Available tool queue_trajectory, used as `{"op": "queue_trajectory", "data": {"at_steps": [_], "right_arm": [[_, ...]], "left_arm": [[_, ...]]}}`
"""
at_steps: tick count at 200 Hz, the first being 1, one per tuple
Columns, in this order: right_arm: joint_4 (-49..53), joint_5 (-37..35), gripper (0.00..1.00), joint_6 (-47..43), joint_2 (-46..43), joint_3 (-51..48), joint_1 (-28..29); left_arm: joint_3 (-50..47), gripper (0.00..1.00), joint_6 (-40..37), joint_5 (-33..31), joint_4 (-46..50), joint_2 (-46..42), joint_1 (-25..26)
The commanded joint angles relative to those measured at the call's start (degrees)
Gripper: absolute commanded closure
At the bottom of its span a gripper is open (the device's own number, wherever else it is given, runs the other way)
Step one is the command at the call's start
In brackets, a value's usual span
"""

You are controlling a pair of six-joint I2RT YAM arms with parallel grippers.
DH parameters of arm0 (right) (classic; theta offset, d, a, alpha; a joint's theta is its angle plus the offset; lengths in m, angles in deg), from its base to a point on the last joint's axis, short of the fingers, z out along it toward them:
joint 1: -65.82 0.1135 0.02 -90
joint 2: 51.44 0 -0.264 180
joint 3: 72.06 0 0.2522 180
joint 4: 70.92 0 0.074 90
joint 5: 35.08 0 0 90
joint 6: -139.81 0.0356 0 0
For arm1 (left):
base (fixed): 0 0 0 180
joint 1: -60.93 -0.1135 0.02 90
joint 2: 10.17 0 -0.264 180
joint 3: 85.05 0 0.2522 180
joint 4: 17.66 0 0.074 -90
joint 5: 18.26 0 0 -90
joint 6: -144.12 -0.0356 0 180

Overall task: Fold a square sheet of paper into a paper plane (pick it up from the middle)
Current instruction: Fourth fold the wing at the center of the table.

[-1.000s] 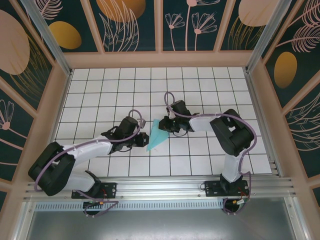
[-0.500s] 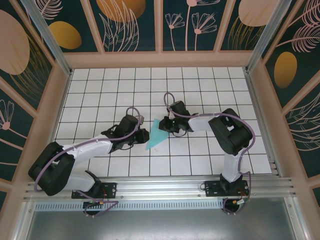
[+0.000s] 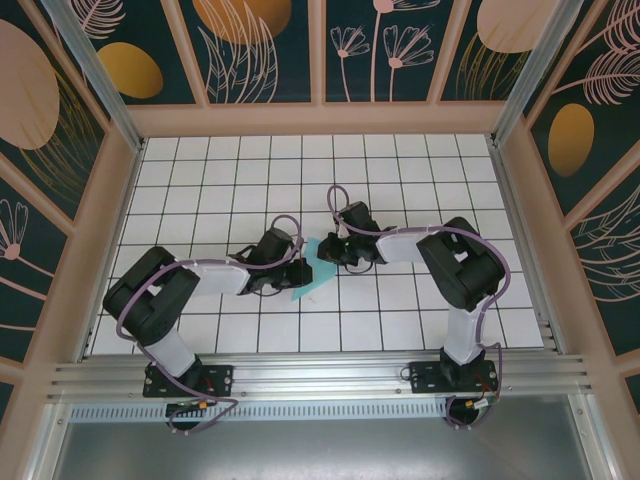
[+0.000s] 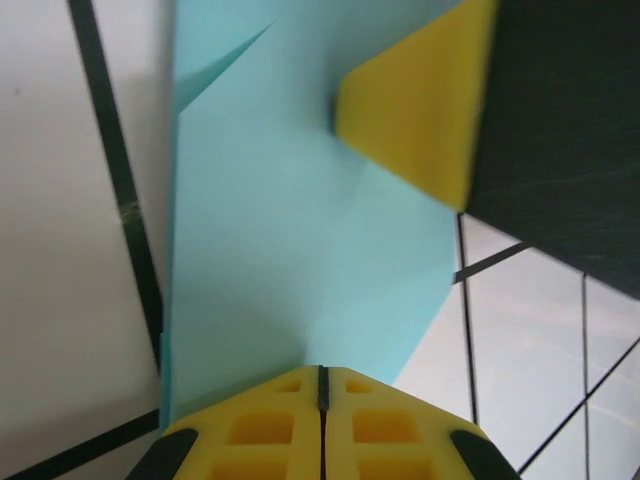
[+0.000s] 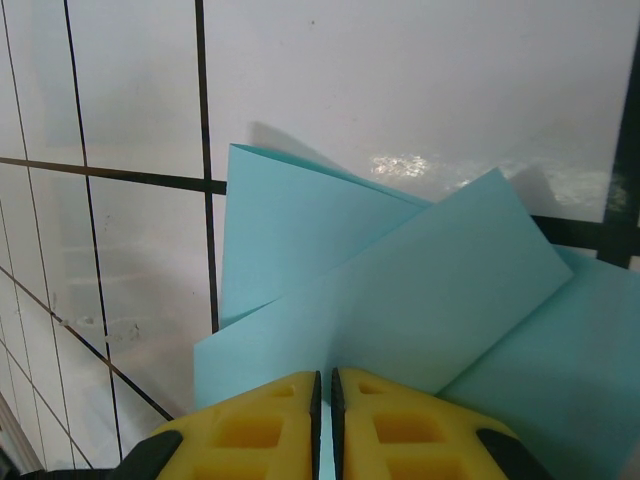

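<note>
Top external view: square sheet of paper (image 3: 310, 278), folded to a wedge, flat on the table (image 3: 400, 180) between both arms, long axis far-right to near-left; right claw (image 3: 326, 252) slightly open at its far end, left claw (image 3: 296, 263) closed tight at its left edge.

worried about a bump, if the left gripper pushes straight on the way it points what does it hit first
Past the paper at its tips, likely the right gripper: its yellow fingertip sits slightly right of that line; depth unclear.
</note>
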Motion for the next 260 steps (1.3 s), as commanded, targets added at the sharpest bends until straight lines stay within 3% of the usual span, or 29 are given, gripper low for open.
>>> {"op": "queue_trajectory", "data": {"at_steps": [1,70,126,169,260], "right_arm": [[1.7,-2.1,0.84,0.3,0.9,-0.2,0.8],[-1.4,4.0,0.81,-0.1,-3.8,1.7,2.1],[-2.3,3.5,0.83,1.3,0.8,2.6,3.3],[-0.3,-1.4,0.86,2.0,4.5,1.9,3.1],[0.8,-3.3,0.88,1.4,5.4,2.2,3.0]], "left_arm": [[-2.1,0.94,1.9,0.7,-1.1,0.9,-0.1],[-6.9,0.97,2.0,0.6,-1.6,1.5,-0.2],[-4.8,0.97,0.8,-0.1,0.7,1.4,-0.1],[-5.6,0.98,-0.1,0.9,2.2,0.5,-0.1],[-12.5,0.93,-1.5,8.8,5.1,-2.7,-0.1]]}}
